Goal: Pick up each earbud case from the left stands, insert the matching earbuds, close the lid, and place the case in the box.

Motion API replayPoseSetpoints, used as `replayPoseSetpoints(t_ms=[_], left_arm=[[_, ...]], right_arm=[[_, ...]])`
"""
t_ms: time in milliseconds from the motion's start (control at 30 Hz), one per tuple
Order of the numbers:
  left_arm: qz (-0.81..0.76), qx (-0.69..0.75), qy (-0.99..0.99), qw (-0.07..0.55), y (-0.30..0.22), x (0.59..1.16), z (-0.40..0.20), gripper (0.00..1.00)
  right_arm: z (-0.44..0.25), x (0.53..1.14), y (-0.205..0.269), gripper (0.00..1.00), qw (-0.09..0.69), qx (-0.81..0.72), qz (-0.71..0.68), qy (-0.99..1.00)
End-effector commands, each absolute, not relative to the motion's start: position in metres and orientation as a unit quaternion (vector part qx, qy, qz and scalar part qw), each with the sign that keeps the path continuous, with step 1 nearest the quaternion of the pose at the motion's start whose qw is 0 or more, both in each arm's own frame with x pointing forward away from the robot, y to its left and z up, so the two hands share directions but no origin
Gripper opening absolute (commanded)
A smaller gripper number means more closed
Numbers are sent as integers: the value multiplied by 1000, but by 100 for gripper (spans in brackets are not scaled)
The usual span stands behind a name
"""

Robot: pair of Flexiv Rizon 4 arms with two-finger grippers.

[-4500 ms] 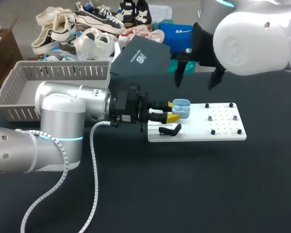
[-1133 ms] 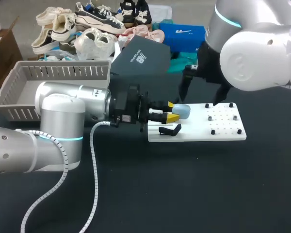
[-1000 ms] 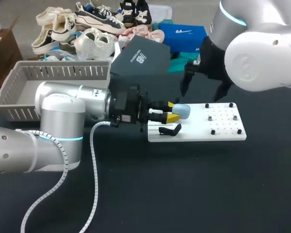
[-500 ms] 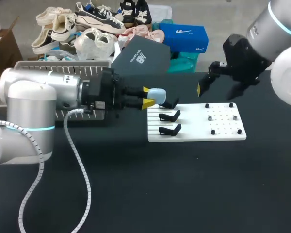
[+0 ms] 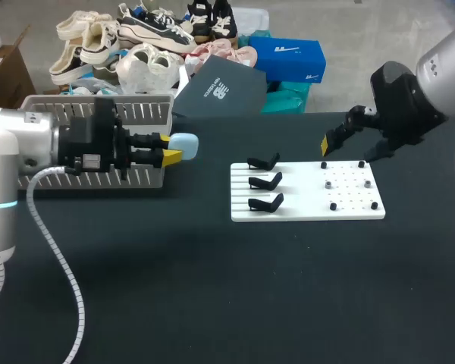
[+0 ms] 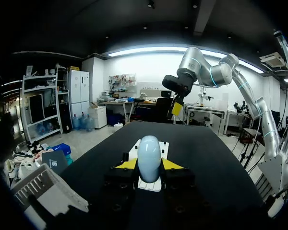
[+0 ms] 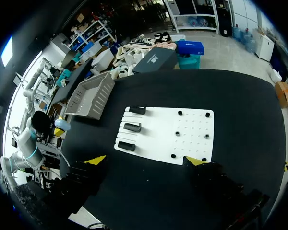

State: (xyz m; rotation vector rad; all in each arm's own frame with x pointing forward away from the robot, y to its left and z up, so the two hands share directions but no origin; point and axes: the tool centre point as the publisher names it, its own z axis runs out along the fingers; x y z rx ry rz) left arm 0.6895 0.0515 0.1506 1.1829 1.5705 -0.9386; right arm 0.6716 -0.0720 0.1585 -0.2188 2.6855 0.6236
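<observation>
- The left jaws are clamping a pale blue earbud case [image 5: 184, 143] from two sides, with the yellow fingertips [image 5: 169, 156] pressing on its flanks. The case's lid is sitting closed.
- The case is sticking out past those fingertips with its rounded end pointing away from the wrist. It is hanging above the black worktop [image 5: 212, 296].
- In the head view, the held case is hovering just beside the near right corner of the grey slatted box [image 5: 140, 112].
- In the left wrist view, the box is lying beside and below the left jaws. The white board [image 6: 164, 146] is lying ahead of them, beyond the case.
- The right jaws are standing wide apart and gripping nothing. One yellow fingertip [image 5: 327, 142] is hovering over the far edge of the board.
- In the right wrist view, the board is lying ahead of the spread right jaws, between their two tips.
- Three black stands [image 5: 265, 181] are sitting in a row on the board's end nearer the box. Small black pegs [image 5: 333, 206] are dotting its other end.
- The case is being held well apart from the right jaws, on the far side of the stands from them.
</observation>
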Motion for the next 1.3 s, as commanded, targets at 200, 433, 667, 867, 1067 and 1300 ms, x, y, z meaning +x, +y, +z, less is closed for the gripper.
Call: replayPoseSetpoints(t_ms=[200,433,667,867,1067,1300], left_arm=[[-320,406,705,485,113,698,145,0],[-300,382,733,476,129,728,137,0],[-296,370,750,460,136,779,121,0],[-297,366,765,439,152,812,104,0],[-309,359,771,426,175,836,86,0],[-315,369,773,410,187,846,79,15]], right_arm=[[159,667,-72,100,212,-69,218,950],[159,667,-72,100,212,-69,218,950],[159,667,-72,100,212,-69,218,950],[159,667,-72,100,212,-69,218,950],[159,667,-72,100,212,-69,218,950],[159,667,-72,100,212,-69,218,950]])
